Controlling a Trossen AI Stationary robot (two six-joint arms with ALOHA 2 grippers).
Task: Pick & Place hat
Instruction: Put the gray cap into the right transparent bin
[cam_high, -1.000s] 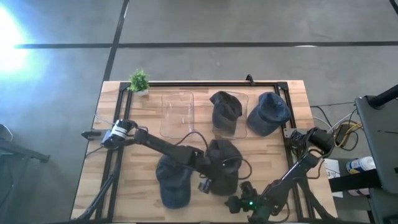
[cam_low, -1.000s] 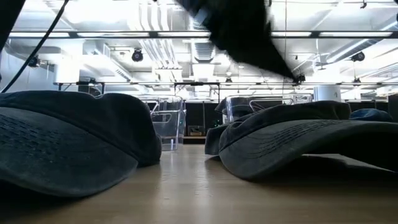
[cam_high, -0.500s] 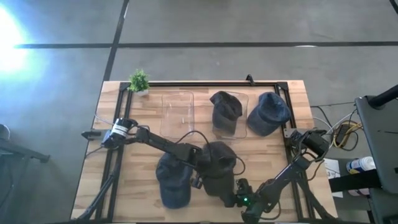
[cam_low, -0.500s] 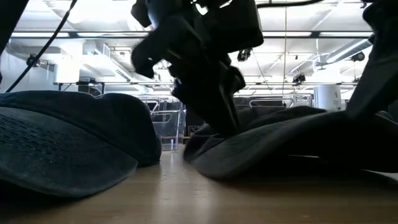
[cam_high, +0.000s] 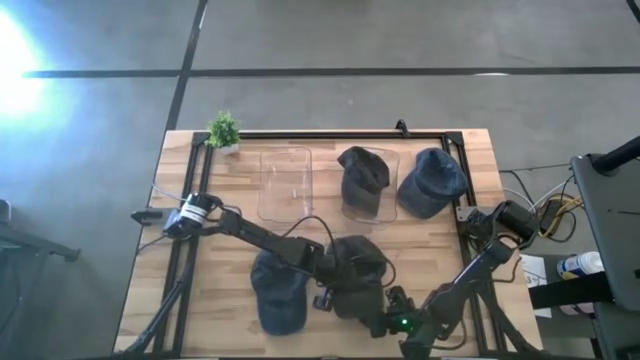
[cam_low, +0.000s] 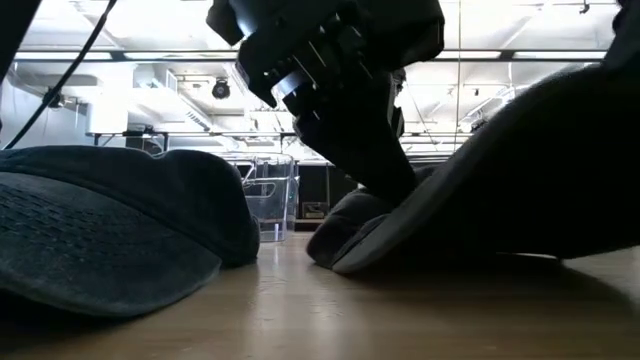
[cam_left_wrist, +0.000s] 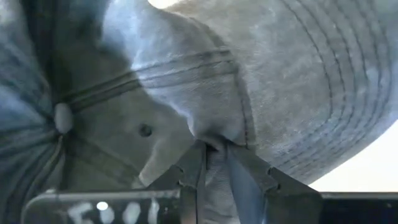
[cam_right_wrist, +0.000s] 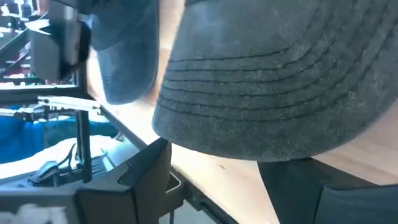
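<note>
A dark grey hat (cam_high: 357, 272) lies at the table's near middle. In the low view its brim (cam_low: 520, 170) is tilted up, and the crown's edge (cam_low: 335, 250) rests on the wood. My left gripper (cam_high: 335, 290) comes down from the left and is shut on the hat's crown. My right gripper (cam_high: 388, 318) is at the near side and stands open. Its two fingers (cam_right_wrist: 146, 168) are on either side of the brim's stitched edge (cam_right_wrist: 261, 106). My left gripper pinches a raised fold of the crown's cloth (cam_left_wrist: 214, 146) between its two fingers, next to where the brim joins. It slants down from the table's left. The hat hangs partly from this fold, with its crown edge on the table. My right gripper: I cannot tell whether its fingers touch the brim.
A blue hat (cam_high: 278, 292) lies just left of the held one, under my left arm. At the far side stand an empty clear bin (cam_high: 285, 182) and a second bin (cam_high: 385, 205) with a hat (cam_high: 362, 172) in it. Another hat (cam_high: 432, 182) lies at the far right. A small plant (cam_high: 223, 130) stands at the far left corner.
My left gripper has sunk onto the hat and rolled a little. The hat has slid a little toward the near edge. Its brim has tipped up, while the crown's edge stays on the table. My right gripper has moved in around the brim.
</note>
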